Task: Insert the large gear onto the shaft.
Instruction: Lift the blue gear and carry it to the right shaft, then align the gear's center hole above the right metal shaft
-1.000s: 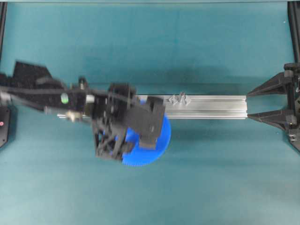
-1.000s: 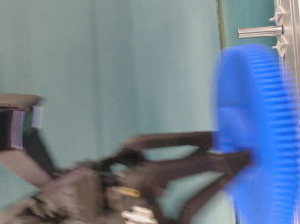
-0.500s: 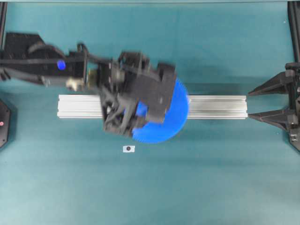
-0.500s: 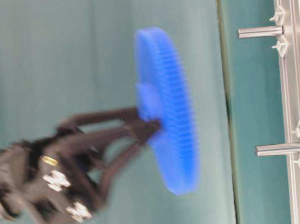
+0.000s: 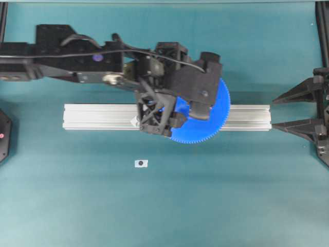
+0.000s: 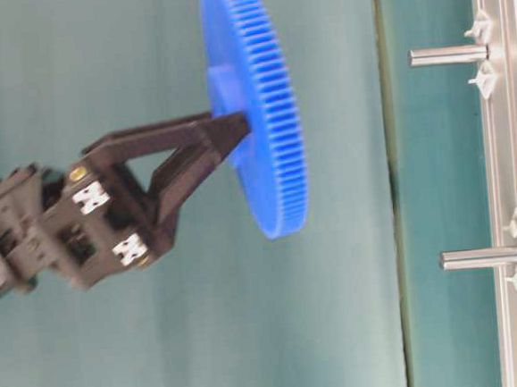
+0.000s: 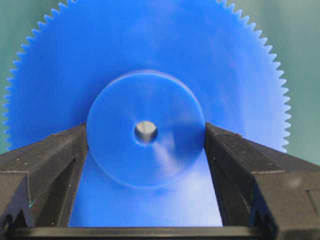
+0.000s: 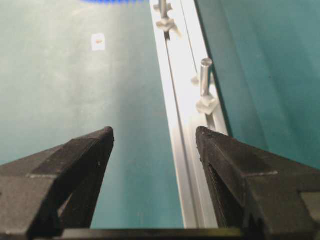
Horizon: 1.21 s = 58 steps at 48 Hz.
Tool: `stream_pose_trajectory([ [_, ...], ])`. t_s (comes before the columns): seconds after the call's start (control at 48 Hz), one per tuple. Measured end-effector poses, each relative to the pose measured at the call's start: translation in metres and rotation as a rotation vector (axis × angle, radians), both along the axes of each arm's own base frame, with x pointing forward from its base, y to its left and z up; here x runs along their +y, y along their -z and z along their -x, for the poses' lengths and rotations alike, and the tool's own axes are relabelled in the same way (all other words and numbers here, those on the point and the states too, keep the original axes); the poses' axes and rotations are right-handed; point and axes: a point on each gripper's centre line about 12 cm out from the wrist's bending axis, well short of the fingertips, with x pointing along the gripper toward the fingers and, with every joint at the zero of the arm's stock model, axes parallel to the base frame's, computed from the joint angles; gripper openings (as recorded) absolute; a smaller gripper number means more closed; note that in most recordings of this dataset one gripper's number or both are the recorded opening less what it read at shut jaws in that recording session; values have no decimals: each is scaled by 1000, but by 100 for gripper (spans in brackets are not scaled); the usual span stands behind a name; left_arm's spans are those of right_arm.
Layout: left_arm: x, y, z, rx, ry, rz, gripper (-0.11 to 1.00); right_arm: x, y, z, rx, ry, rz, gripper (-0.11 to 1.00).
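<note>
My left gripper (image 5: 177, 110) is shut on the raised hub of the large gear (image 5: 215, 118), a bright-blue toothed disc held level above the aluminium rail (image 5: 97, 117). In the left wrist view both fingers (image 7: 227, 150) press the hub's sides, and a grey spot shows through the gear's centre hole (image 7: 145, 131). From table level the gear (image 6: 261, 113) hangs well off the rail, with a gap to the tip of the shaft (image 6: 449, 55), a thin grey pin on a clear winged base. Overhead, the gear hides the shaft. My right gripper (image 5: 300, 110) stands open and empty at the rail's right end.
A second grey pin (image 6: 483, 257) on a clear base stands further along the rail; both pins (image 8: 205, 75) show in the right wrist view. A small white tag with a dark dot (image 5: 141, 163) lies on the teal mat in front of the rail.
The left arm carried the gear right and up, to above the rail where the shaft stands. The right gripper stayed put.
</note>
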Motion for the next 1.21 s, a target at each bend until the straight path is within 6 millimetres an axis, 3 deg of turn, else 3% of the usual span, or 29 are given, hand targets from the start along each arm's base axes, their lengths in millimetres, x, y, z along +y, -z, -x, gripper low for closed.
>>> stream_pose_trajectory([
  [0.208, 17, 11, -19, 8, -15, -13, 79, -1, -2, 1, -14, 5, 1, 75],
  [0.625, 25, 77, -41, 141, -20, -3, 79, -1, -5, 3, -31, 6, 2, 75],
  [0.855, 30, 91, -45, 153, -27, -1, 79, -1, -5, 4, -32, 6, 2, 75],
  [1.209, 34, 96, -51, 114, -38, 0, 79, -1, -5, 4, -32, 6, 2, 75],
])
